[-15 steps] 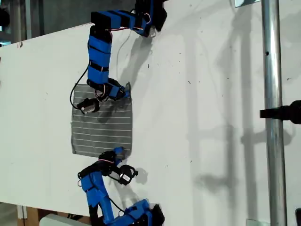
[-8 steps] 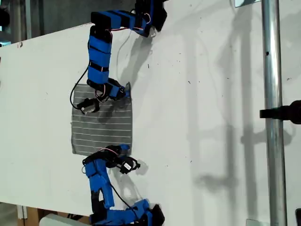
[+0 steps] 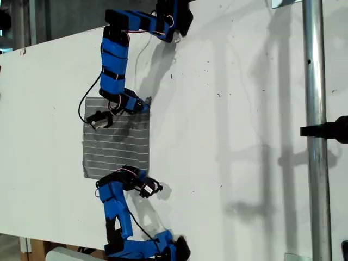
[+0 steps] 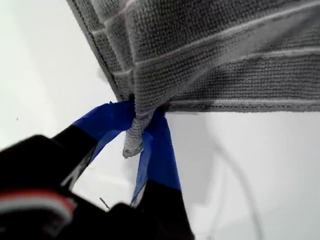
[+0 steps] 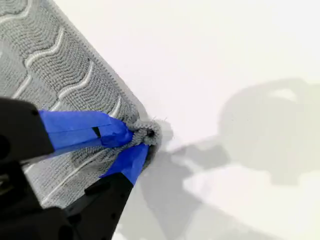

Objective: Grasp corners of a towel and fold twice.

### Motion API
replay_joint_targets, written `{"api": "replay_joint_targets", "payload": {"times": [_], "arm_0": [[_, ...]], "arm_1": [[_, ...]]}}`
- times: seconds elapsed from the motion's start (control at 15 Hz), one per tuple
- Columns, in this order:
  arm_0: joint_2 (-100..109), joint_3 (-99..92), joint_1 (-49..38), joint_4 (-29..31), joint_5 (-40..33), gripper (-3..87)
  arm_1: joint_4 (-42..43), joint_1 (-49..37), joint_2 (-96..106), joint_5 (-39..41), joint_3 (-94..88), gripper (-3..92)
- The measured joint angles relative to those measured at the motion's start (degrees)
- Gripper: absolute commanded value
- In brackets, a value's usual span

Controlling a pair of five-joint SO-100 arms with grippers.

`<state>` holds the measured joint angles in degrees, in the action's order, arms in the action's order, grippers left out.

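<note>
Seemingly both my first gripper [image 4: 142, 132] and my second gripper [image 5: 135, 142] pinch towel [image 3: 117, 144] corners.

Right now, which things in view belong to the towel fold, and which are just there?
In the job: striped grey towel; its two pinched corners; my first gripper; my second gripper.
Just there: white table; metal pole.

One grey striped towel [image 3: 116, 142], two blue robot arms, two grippers each pinching one towel corner, my first gripper [image 4: 142, 131], my second gripper [image 5: 139, 140], one white table [image 3: 234, 130], one metal pole [image 3: 316, 130]
</note>
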<state>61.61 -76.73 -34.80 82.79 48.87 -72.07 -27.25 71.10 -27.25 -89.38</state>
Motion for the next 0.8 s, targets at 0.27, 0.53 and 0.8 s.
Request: {"api": "replay_joint_targets", "payload": {"times": [0.27,0.53,0.8], "arm_0": [[13.36,-0.09,13.97,7.82,10.46,-1.6],[18.54,0.00,34.45,10.72,25.31,-1.6],[20.04,0.62,45.35,10.63,36.39,-1.6]], "arm_1": [[-6.68,12.30,16.44,-9.67,-6.68,-0.2],[-12.13,27.60,27.16,-23.73,-8.53,-0.2],[-13.18,39.38,28.56,-33.93,-6.50,-0.2]]}}
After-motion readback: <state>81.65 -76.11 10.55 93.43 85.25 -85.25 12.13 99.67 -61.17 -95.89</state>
